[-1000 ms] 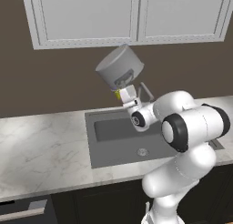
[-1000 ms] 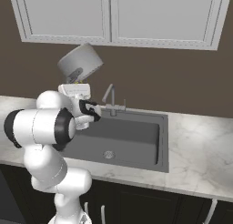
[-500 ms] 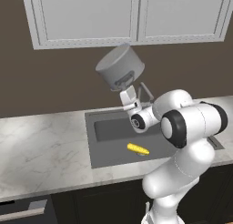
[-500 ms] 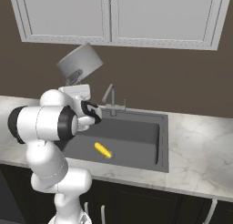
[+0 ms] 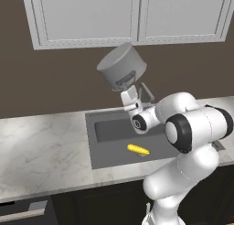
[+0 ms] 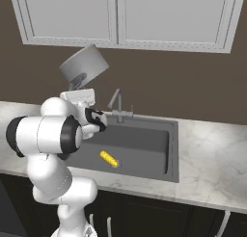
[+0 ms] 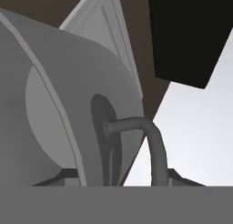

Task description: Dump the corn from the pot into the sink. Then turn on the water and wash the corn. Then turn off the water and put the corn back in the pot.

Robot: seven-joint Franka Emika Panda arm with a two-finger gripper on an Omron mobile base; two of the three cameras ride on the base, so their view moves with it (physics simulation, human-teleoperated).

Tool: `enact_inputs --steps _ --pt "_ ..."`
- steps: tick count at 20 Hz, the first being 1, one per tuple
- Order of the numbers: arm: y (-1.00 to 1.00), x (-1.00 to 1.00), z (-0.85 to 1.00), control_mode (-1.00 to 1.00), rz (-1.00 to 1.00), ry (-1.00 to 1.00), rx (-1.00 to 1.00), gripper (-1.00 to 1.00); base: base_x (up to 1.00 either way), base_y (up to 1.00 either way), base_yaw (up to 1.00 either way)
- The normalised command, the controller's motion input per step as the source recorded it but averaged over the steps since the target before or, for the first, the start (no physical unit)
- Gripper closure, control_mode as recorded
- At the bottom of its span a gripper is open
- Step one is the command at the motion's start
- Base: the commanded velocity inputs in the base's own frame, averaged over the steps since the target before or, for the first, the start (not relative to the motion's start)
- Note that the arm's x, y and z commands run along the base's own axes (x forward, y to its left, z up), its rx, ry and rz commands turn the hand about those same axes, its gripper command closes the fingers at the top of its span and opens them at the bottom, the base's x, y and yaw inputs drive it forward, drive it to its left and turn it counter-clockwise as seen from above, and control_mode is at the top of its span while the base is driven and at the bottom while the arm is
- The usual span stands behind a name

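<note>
Kitchen: marble counter with recessed dark sink, faucet, white wall cabinets, dark base cabinets.

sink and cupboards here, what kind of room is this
Most likely a kitchen, a rendered one: a dark sink set in a marble counter, a faucet behind it, and white wall cupboards above. A corn cob lies in the basin.
</note>
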Motion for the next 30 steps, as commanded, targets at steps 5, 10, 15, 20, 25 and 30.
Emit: enact_inputs --steps 5,10,15,20,25,30 --pt "0.0 -0.26 0.01 -1.0 0.0 -0.02 -0.05 1.0 0.0 0.0 0.0" --pt "0.03 -0.12 0.09 -1.0 0.0 0.02 -0.19 1.0 0.0 0.0 0.0" --pt "0.0 0.0 0.06 -1.0 0.0 0.05 -0.21 1.0 0.0 0.0 0.0" --pt "0.0 0.0 0.0 -1.0 -0.01 0.04 -0.23 1.0 0.0 0.0 0.0" --pt "0.0 0.0 0.0 -1.0 -0.01 0.0 -0.21 1.0 0.0 0.0 0.0" --pt "0.05 0.0 0.0 -1.0 -0.01 0.0 -0.22 1.0 0.0 0.0 0.0"
